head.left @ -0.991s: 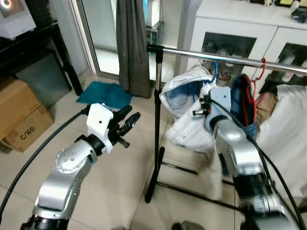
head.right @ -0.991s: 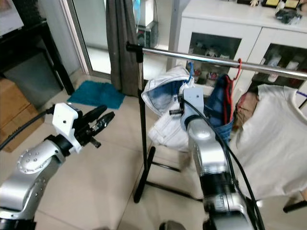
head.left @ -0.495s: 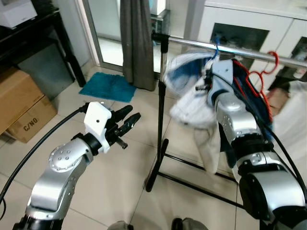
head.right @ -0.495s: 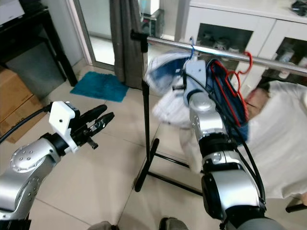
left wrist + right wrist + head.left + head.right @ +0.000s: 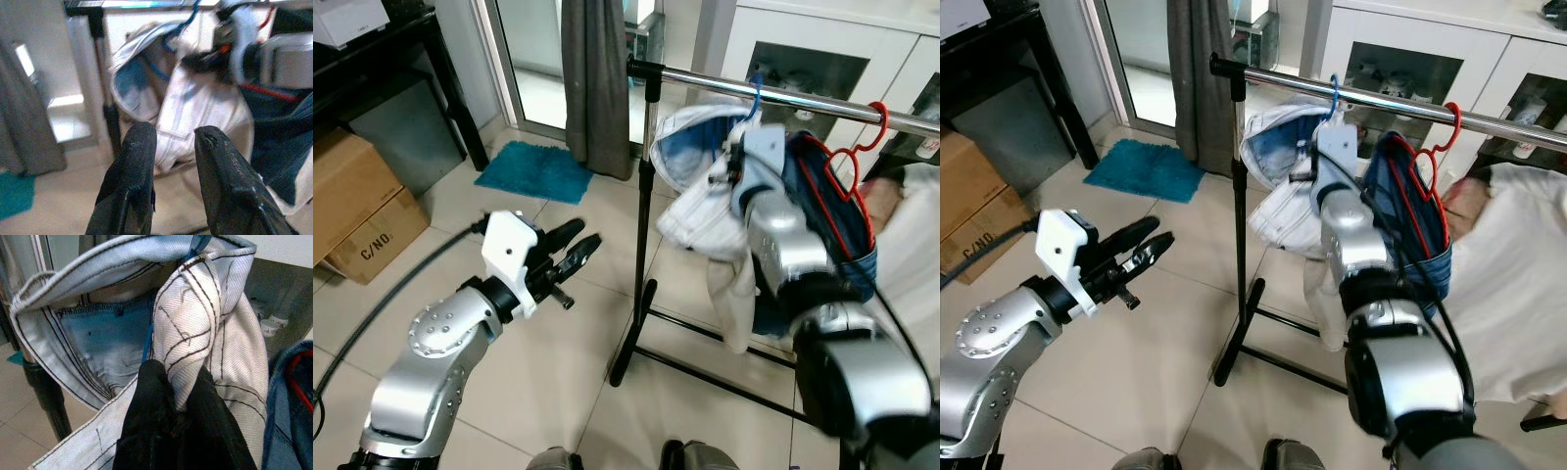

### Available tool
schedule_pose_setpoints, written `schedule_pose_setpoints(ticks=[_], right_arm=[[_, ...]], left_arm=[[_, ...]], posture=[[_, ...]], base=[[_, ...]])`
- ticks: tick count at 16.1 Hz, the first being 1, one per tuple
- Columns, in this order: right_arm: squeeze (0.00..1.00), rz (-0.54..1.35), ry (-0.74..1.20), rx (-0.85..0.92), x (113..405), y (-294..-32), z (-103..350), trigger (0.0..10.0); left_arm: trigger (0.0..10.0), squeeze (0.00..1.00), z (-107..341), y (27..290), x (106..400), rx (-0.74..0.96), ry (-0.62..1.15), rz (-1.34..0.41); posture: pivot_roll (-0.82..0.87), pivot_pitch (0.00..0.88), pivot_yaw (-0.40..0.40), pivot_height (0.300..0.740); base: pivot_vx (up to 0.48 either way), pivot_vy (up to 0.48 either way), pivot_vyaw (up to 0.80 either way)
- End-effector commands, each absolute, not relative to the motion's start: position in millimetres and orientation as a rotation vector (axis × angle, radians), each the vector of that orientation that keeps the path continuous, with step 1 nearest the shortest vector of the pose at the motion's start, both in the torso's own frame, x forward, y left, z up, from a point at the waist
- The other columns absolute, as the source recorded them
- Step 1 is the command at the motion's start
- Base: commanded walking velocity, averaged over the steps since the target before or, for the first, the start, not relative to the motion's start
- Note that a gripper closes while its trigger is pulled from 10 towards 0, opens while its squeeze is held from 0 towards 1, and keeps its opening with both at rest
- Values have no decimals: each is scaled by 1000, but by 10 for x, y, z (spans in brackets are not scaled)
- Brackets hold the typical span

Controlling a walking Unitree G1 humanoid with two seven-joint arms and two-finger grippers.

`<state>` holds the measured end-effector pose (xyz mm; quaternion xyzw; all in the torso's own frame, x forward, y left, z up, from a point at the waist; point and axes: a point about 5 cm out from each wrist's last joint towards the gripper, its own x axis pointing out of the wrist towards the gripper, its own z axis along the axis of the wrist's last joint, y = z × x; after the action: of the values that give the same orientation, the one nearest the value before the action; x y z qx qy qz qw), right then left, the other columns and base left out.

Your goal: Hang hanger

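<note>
Boxes (image 5: 357,225) of cardboard at far left on the tile floor, beside a dark table (image 5: 401,59). Teal mat (image 5: 536,172) lies by the glass door, under a grey curtain (image 5: 592,78).

Left gripper (image 5: 579,245) held out over bare floor, well apart from the rack, pointing toward it. Fingers (image 5: 132,186) parted with a gap between them, grasping nothing.

Rack: black upright post (image 5: 639,215) with floor bars, carrying a chrome rail (image 5: 803,101) that runs rightward. Blue hanger (image 5: 1333,99) hooked over the rail just right of the post. White jeans (image 5: 700,196) hang from it, waistband gaping open, pale blue inner side showing.

Right gripper (image 5: 177,396) raised to the jeans just below the blue hook. Its black fingers (image 5: 151,416) clenched on a fold of the white denim near the waistband; fabric bulges up between them. Blue hanger arm runs down behind the fold.

Right of that arm, a red hanger (image 5: 862,147) hooked on the rail, carrying a dark blue garment (image 5: 832,245) that sags below it. White cloth (image 5: 915,264) hangs further right. White cabinet (image 5: 822,49) with glass doors stands behind the rail.
</note>
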<state>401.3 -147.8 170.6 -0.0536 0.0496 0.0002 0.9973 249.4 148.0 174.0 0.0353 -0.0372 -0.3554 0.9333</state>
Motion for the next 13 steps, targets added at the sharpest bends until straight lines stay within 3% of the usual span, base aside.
schedule_pose_setpoints(ticks=[1,3,5,7,8,9,10,13], right_arm=[[0,-10,22,-92,4071,-1481,1923,10000],[0,33,146,-26,4125,-1412,1862,10000],[0,91,282,-75,4070,-1367,1627,10000],[0,77,257,-40,4042,-1441,1572,10000],[1000,121,113,-5,4025,-1463,1680,10000],[1000,157,-53,-17,3961,-1483,1838,10000],[1000,216,-162,79,3845,-1461,1956,10000],[1000,254,-288,110,3400,-1483,1995,10000]], left_arm=[[10000,0,1817,1485,2477,76,-111,-743],[10000,0,1871,1468,2481,90,-134,-757],[10000,0,1872,1482,2490,97,-129,-755],[10000,0,1835,1486,2509,97,-114,-749],[10000,0,1772,1536,2553,107,-89,-695],[10000,0,1730,1569,2595,107,-72,-648],[10000,0,1703,1578,2636,109,-52,-621],[10000,0,1542,1646,2715,40,-8,-486]], posture=[[32,115,4,740],[39,112,9,740],[36,96,12,740],[32,87,16,740],[21,72,31,740],[16,58,40,740],[4,40,57,740],[-32,3,97,740]], base=[[0,0,0],[0,0,0],[0,0,0],[0,0,0],[0,0,0],[0,0,0],[0,0,0],[0,0,0]])
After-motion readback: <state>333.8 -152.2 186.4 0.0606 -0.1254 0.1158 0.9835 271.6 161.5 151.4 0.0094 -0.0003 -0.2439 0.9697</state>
